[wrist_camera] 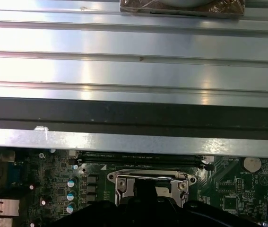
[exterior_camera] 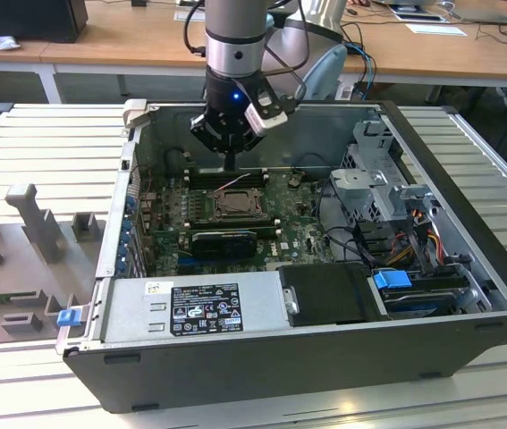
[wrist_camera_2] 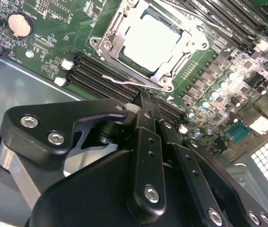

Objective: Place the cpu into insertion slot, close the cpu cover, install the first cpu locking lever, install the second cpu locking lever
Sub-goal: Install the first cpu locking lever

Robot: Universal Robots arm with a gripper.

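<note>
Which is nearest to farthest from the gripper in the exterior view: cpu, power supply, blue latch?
From the gripper:
1. cpu, in its socket just below the tip.
2. power supply, along the case's near wall.
3. blue latch, outside the case, the exterior view's lower left.

We see a ribbed metal table [exterior_camera: 29, 134] carrying an open black computer case [exterior_camera: 325, 357], lying on its side. At the exterior view's left, grey fixture blocks [exterior_camera: 34, 219] rest on the table beside the case, near a small blue clip [exterior_camera: 68, 315].
</note>
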